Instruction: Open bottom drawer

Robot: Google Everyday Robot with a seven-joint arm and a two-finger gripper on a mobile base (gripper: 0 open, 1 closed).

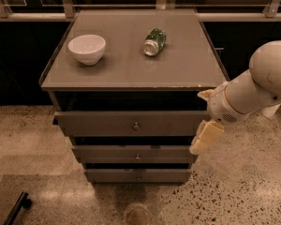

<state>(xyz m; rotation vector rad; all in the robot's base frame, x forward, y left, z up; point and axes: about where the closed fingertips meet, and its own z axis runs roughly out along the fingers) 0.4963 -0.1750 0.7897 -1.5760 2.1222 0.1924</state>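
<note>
The bottom drawer (112, 175) is the lowest, slimmest grey-brown front of the cabinet (131, 74), with a small round knob (138, 176) at its middle. Its front sits a little behind the middle drawer front (107, 153). My gripper (205, 138) hangs at the cabinet's right edge, level with the gap between the top and middle drawers, pointing down and to the left. It is above and to the right of the bottom drawer's knob and touches nothing I can see. The white arm (253, 90) reaches in from the right.
The top drawer (98, 123) stands slightly pulled out. On the cabinet top are a white bowl (86, 48) at the left and a green can (154, 41) lying on its side. Speckled floor surrounds the cabinet. A dark bar (16, 209) lies at the lower left.
</note>
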